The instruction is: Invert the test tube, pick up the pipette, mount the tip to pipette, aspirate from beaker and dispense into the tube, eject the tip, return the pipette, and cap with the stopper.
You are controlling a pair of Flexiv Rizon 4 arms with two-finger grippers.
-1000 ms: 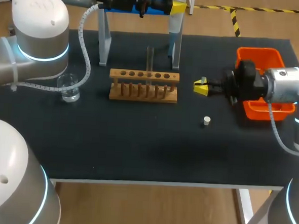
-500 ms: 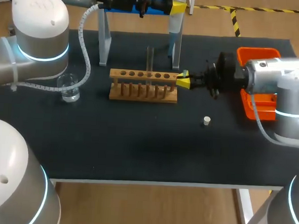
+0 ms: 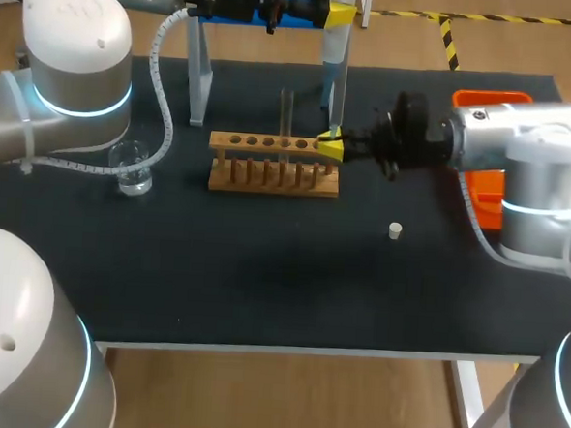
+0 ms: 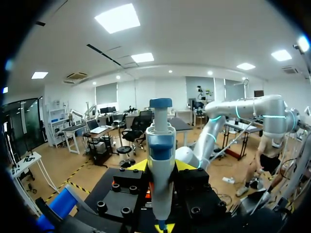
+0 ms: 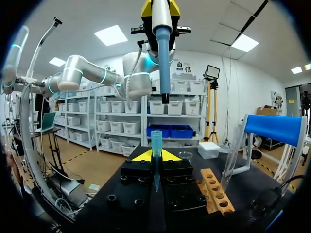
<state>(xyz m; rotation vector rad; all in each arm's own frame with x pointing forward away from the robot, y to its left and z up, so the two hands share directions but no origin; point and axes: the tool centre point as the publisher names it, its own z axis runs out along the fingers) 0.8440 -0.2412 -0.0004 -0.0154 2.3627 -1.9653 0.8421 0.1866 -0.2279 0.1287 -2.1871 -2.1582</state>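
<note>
The translucent blue pipette tip (image 5: 155,145) stands upright, clamped in the right pincer (image 5: 155,156), just below the nozzle of the white-and-blue pipette (image 5: 164,53) and not touching it. The right wrist view shows this best; from the head view the tip is small but can be made out beside the wooden rack (image 3: 274,162). The left pincer (image 4: 160,167) is closed on the pipette's barrel. A clear glass test tube (image 3: 286,112) stands in the rack, with the beaker (image 3: 130,168) and white stopper (image 3: 395,230) well apart on the dark bench (image 3: 262,280).
</note>
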